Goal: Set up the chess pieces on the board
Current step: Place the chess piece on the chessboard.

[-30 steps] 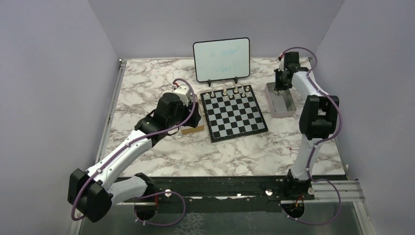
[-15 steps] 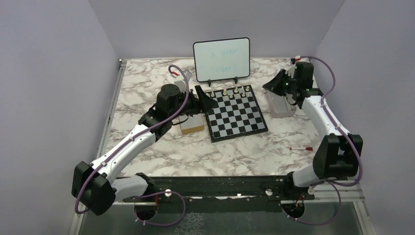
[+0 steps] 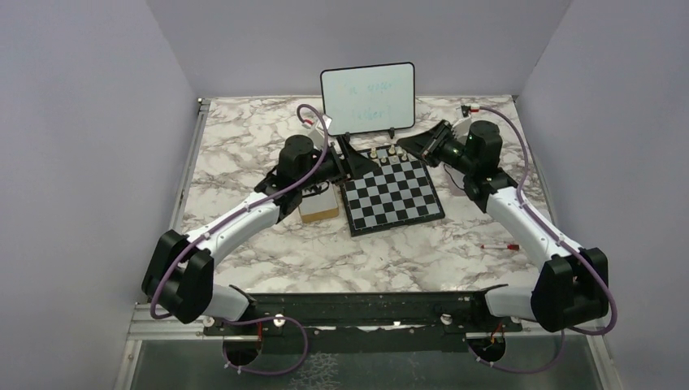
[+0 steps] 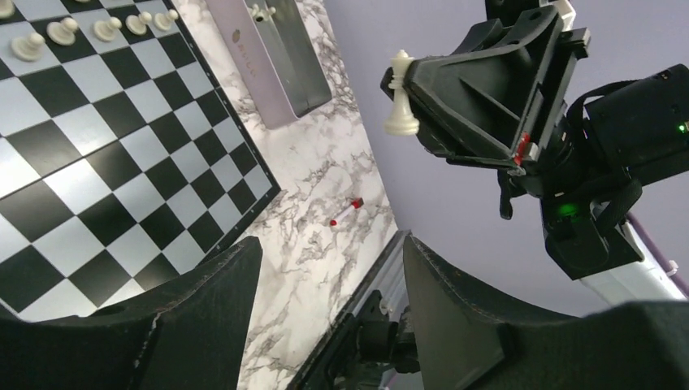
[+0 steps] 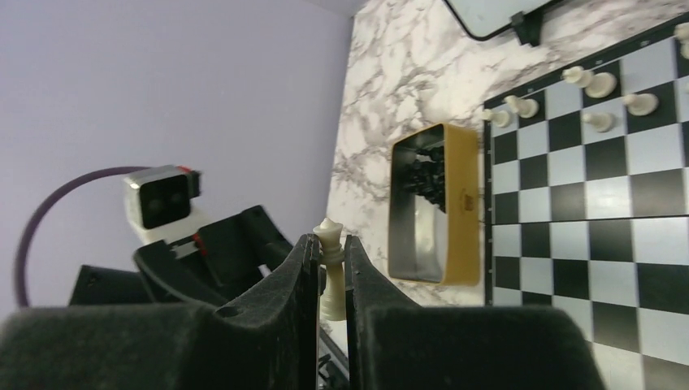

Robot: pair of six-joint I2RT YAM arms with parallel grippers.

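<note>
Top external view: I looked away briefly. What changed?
The right arm swung from the metal tray to the far edge of the board, right gripper clamped on a white chess piece. The left arm lifted off the tan box toward it, left gripper open. The whiteboard and placed pieces stayed put.

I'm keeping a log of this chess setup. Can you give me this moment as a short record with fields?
Board: chessboard, several white pieces on its far rows
Right gripper: jaws shut on a white piece, held in the air
Left gripper: jaws open, nothing between them, facing the right gripper
Black pieces: in the tan box left of the board
Grey tray: right of the board
Red marker: lying on the table
</note>
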